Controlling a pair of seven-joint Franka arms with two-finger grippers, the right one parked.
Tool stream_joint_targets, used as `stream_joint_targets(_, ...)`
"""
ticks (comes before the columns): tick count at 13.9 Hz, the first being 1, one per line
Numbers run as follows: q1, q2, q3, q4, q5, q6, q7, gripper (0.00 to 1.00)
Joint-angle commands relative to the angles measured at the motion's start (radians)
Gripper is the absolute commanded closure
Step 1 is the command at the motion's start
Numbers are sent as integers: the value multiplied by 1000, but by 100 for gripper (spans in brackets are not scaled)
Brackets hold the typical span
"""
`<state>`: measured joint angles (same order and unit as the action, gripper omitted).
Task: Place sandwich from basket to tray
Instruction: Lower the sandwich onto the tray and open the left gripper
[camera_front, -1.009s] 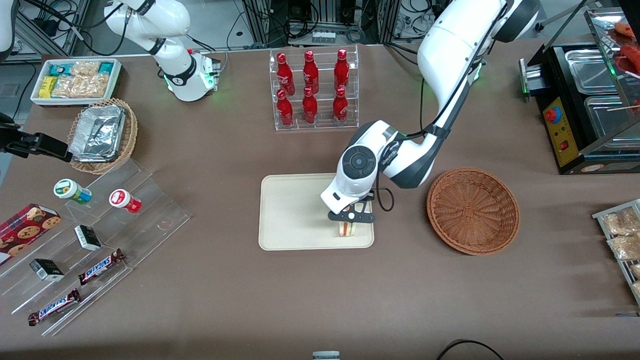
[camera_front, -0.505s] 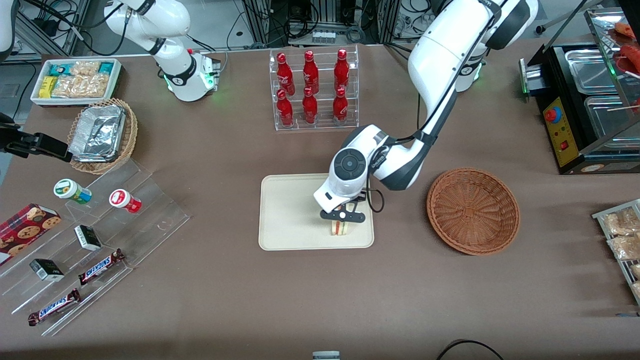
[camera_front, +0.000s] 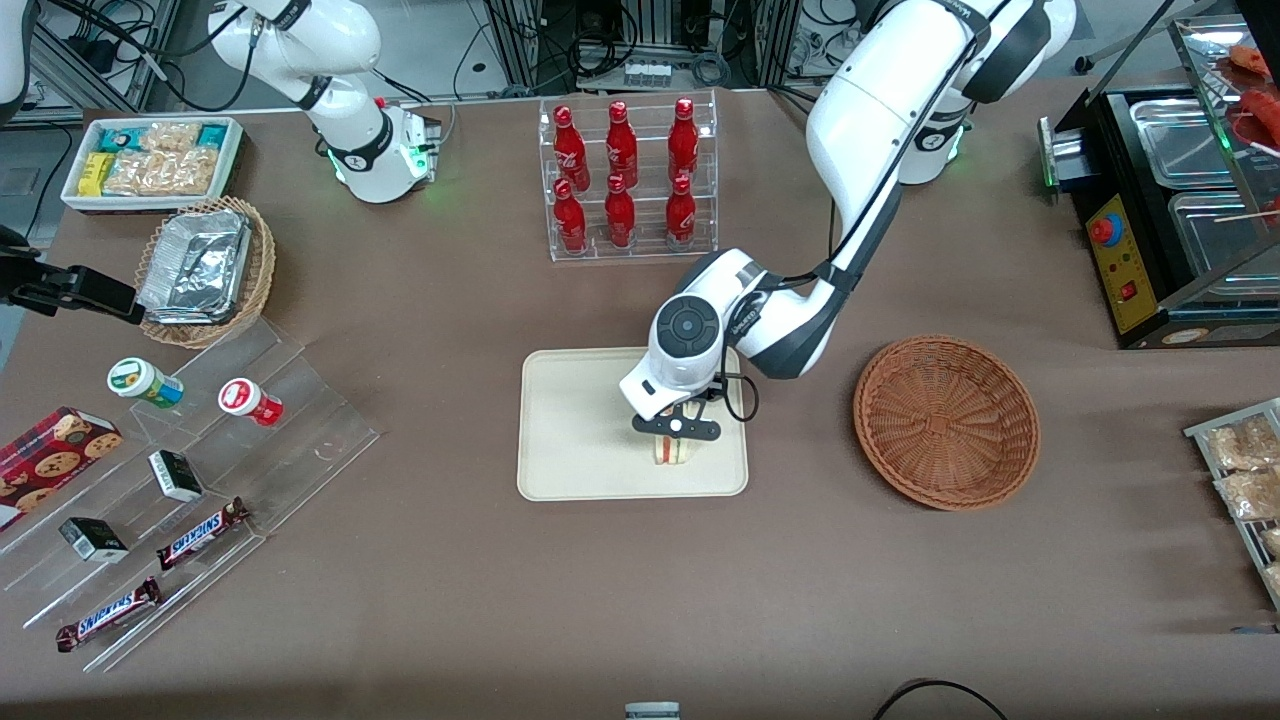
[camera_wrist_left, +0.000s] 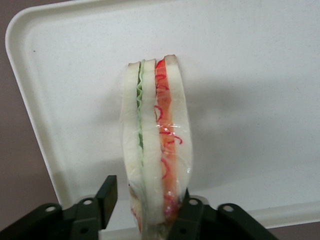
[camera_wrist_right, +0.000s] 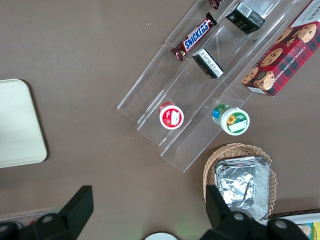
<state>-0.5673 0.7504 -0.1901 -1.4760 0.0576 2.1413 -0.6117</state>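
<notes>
Gripper (camera_front: 675, 440) sits over the tray (camera_front: 575, 440), just right of centre frame in the front view, fingers opening around the sandwich (camera_front: 673, 452). Wrist view confirms: both black fingers (camera_wrist_left: 106, 199) sit on either side of the wedge (camera_wrist_left: 156, 145) at its wrapped end, cut edge facing the camera with green and red-orange layers showing. The cream tray surface (camera_wrist_left: 250, 100) fills the frame around it. Can't tell whether the sandwich's lower edge is touching the tray or just above it.

Sandwich is in the tray half toward the working arm's end, nearer the tray's front rim than its back rim. Brown basket (camera_front: 946, 421) is right of the tray in the front view, on the table and apart from the tray, nothing visible inside.

Rest of the table: rack of red bottles (camera_front: 625, 180) upper centre, farther from the front camera than the tray. Foil containers in a tan basket (camera_front: 205, 270) upper left. Clear stepped stand (camera_front: 190, 490) lower left with two small tubs, small dark boxes and candy bars; cookie box (camera_front: 50, 465) at the left edge.
</notes>
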Motion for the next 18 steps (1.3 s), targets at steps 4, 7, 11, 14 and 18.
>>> stream_joint_targets(4, -8, 4, 6, 33, 13, -6, -3, 0)
stream_joint_targets(7, -8, -22, 9, 42, 16, -32, -31, 0)
stream_joint_targets(11, 6, -103, 9, 45, 13, -161, -31, 0)
stream_joint_targets(14, 52, -179, 11, 60, 11, -247, -30, 0)
stream_joint_targets(18, 188, -272, 6, 52, -4, -311, 3, 0)
